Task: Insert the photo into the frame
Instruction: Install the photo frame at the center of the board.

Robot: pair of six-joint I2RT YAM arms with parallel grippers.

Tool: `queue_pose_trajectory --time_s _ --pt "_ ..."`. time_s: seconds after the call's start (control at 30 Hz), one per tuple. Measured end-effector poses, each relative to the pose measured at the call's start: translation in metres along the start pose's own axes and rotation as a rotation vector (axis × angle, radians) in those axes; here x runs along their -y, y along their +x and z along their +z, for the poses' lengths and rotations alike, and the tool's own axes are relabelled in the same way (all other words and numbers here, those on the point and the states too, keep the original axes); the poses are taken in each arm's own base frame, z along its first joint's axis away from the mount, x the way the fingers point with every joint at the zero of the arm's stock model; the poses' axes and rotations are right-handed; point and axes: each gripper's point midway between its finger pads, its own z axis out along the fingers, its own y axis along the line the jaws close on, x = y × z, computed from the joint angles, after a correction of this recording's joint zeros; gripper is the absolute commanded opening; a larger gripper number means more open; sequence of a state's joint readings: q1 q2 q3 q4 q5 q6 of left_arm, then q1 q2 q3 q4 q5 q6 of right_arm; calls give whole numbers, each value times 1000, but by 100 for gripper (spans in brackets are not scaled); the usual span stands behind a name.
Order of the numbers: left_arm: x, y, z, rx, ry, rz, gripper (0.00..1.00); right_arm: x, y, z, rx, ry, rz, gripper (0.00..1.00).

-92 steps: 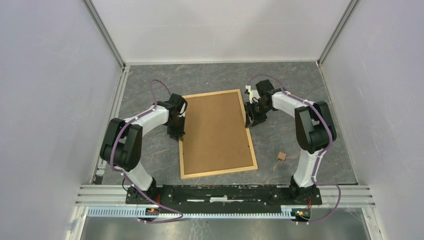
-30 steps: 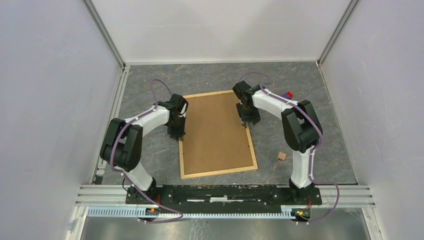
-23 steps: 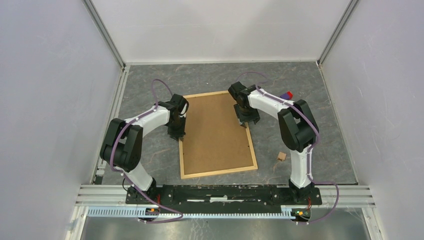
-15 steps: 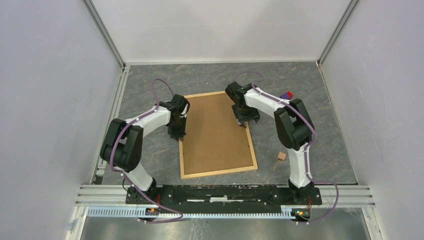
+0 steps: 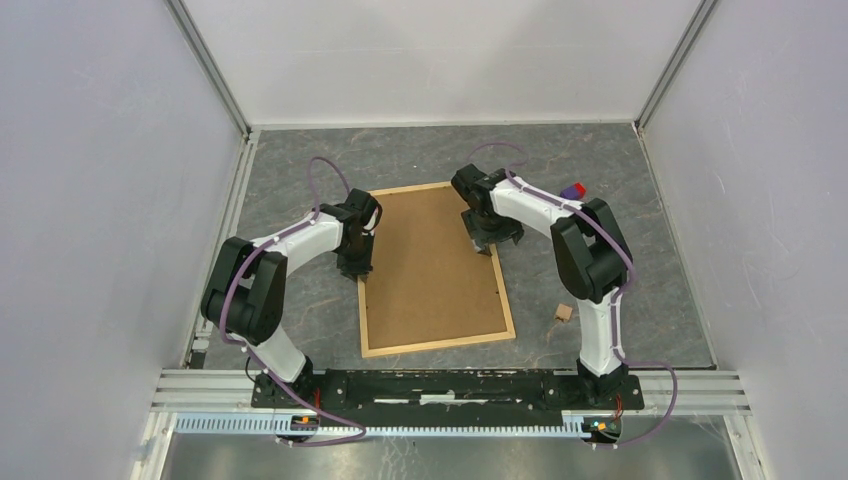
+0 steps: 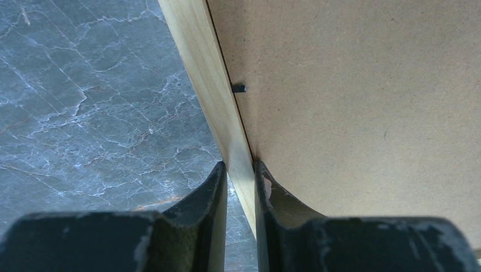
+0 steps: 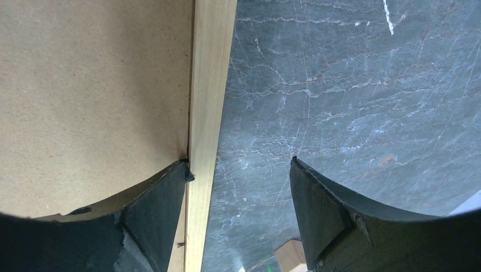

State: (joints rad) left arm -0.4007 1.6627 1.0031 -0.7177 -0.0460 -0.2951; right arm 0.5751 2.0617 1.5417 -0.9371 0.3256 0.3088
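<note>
1. Brown fibreboard fills the frame, which I see lying back-up on the grey marbled table, between the two arms. Thin, pale wood strips rim it.
2. Left gripper: the arm is bent low and the jaws are nipped tight on the left strip, with a small black tab just ahead.
3. Right gripper: the arm is arched over, jaws wide apart astride the right strip, gripping nothing. One finger meets the backing; the other is over the table.

Right gripper turned at the edge of the frame, now straddling its right rail with jaws spread wider than a second ago. Little purple block behind it got uncovered too.
</note>
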Motion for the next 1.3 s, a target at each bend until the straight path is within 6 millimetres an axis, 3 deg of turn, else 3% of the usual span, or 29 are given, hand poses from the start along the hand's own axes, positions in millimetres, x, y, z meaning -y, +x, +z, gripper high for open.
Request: queue_pose_trajectory --time_s 0.17,0.3,0.43,0.67,0.83,1.07,1.3 --pt "-1 0 0 2 -6 0 2 -10 -14 -6 74 -86 18 83" --pt "-1 0 0 3 -9 0 2 -13 -28 -32 173 -173 33 85" --pt "-1 0 0 2 -8 0 2 -2 -40 -53 276 -244 62 93" --pt "-1 0 0 3 -8 0 2 27 -36 -39 272 -258 72 98" --pt "-1 0 0 2 -8 0 2 25 -57 -30 284 -448 123 96" --pt "-1 0 0 2 -8 0 2 31 -101 -14 313 -499 140 94" --pt "-1 0 0 0 -8 1 2 31 -110 -2 293 -496 119 88"
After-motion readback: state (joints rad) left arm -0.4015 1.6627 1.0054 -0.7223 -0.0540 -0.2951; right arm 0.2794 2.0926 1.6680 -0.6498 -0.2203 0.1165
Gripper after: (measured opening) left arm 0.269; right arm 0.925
